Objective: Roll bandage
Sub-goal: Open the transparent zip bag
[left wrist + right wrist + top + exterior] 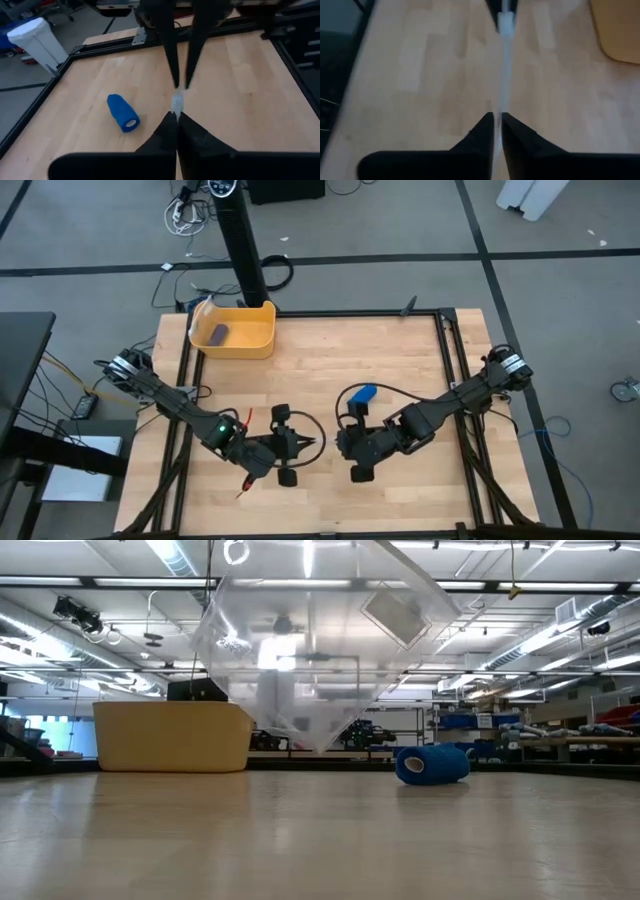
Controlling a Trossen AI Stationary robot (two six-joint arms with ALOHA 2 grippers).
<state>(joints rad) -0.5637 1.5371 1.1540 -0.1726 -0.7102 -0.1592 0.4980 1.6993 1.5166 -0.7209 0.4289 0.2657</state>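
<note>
Seen from above, a wooden table (400,360) holds a rolled bright blue bandage (364,393) lying free near the middle, just behind the right gripper (340,444). The left gripper (318,443) faces it across a small gap; both pinch a clear plastic bag (320,640) stretched between them, left fingers pressed together, right fingers barely parted. A yellow bin (236,330) sits at the far left
</note>
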